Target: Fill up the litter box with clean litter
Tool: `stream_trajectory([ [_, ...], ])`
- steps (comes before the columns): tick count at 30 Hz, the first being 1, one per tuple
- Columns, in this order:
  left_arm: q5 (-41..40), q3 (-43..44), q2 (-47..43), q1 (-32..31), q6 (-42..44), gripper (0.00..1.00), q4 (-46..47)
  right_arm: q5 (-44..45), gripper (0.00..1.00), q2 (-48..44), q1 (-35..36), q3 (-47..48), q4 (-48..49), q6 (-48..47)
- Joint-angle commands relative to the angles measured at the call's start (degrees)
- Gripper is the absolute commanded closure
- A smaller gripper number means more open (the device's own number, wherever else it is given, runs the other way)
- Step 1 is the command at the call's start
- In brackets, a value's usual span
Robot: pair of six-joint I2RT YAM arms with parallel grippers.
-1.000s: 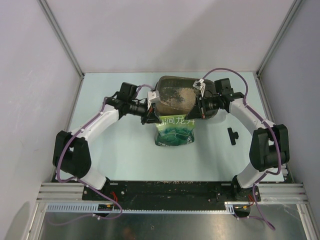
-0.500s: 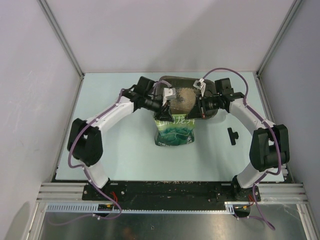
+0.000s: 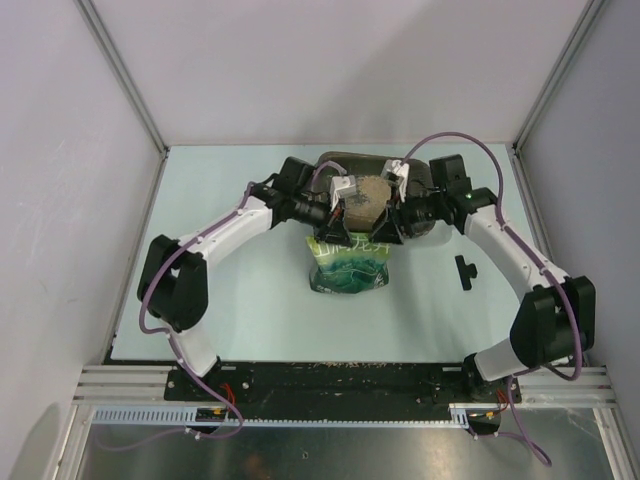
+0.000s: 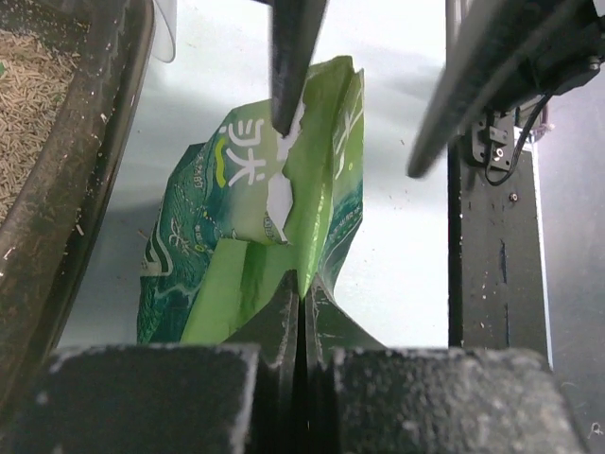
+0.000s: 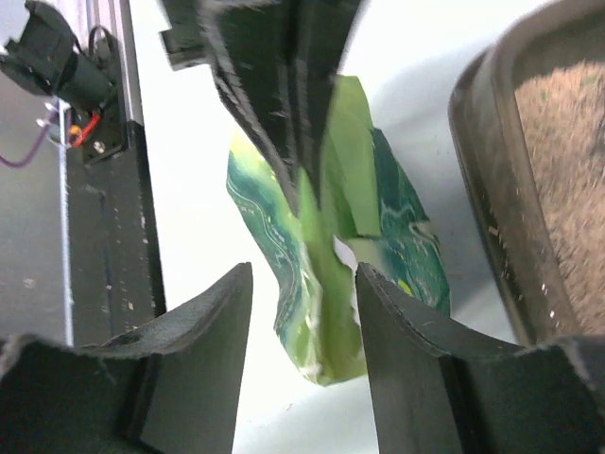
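A shallow dark litter box (image 3: pixel 342 160) sits at the far middle of the pale bench (image 3: pixel 230 300), between the two arms. Tan clean litter (image 3: pixel 368 195) lies heaped in its middle. The tools hide how much of the floor it covers. The granules are fine and loose, so in my judgement they cannot be picked up directly. They will pour and scatter, and they could spill over the rim if tipped too fast. They have to be moved by way of their container.

That container is a green pouch (image 3: pixel 348 268) printed with white characters. It is just on the near side of the box, with its torn top raised towards the box. It looks like thin, crinkled, slick film, soft and floppy, and whatever it holds will likely sag to the bottom. The firmest holds are probably the upper edge on either side of the opening, or a bottom corner for upending.

The left tool (image 4: pixel 298 331) is pressed together, pinching a fold of the pouch's top edge. The right tool (image 5: pixel 302 322) is spread, with a finger on either side of the pouch's top and no grip on it. A small black part (image 3: pixel 465 270) lies on the bench, well off to the right.
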Motion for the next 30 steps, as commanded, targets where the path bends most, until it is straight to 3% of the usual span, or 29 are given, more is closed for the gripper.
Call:
stream_trajectory([
  [1,1.83,-1.65,-2.29,0.04,-5.64,1.0,3.73,3.68,0.47,-2.5,3.87,-0.14,3.06,-6.93],
  [6,2.45,-1.64,-2.29,0.48,-6.79,1.0,4.52,3.51,0.48,0.13,6.24,-0.22,3.94,-7.1],
  [9,2.63,-1.73,-2.46,0.57,-7.14,1.0,4.78,4.03,0.55,0.75,6.51,-0.14,4.29,-7.02],
  [13,2.63,-1.91,-2.29,0.74,-7.32,1.0,5.13,3.86,0.95,1.37,5.72,-0.14,6.84,-5.09],
  [15,2.63,-1.73,-2.29,0.74,-7.49,1.0,5.14,3.16,1.0,1.54,5.37,-0.22,7.54,-4.12],
  [16,2.71,-1.73,-2.29,0.74,-7.84,1.0,5.22,2.98,1.0,1.72,5.11,-0.14,7.55,-3.68],
  [18,3.15,-1.12,-1.68,0.65,-8.37,0.87,6.45,2.54,1.0,1.81,5.19,-0.14,7.9,-2.72],
  [21,5.6,0.37,-0.36,0.39,-11.62,0.79,9.17,2.28,1.0,2.16,5.54,-0.4,9.12,-0.35],
  [23,6.23,2.04,1.31,-0.31,-13.2,0.79,10.23,2.28,1.0,2.33,5.89,-0.4,9.65,0.45],
  [26,7.37,3.36,2.81,-1.19,-13.82,0.9,10.85,2.71,1.0,2.51,5.9,-0.49,10.01,1.94],
  [27,7.37,3.28,3.07,-1.37,-13.82,0.93,10.94,2.8,0.95,2.51,5.63,-0.4,10.18,2.47],
  [30,6.85,2.57,2.81,-1.54,-13.47,1.0,11.02,2.89,0.63,0.32,3.27,-0.31,9.74,4.31],
])
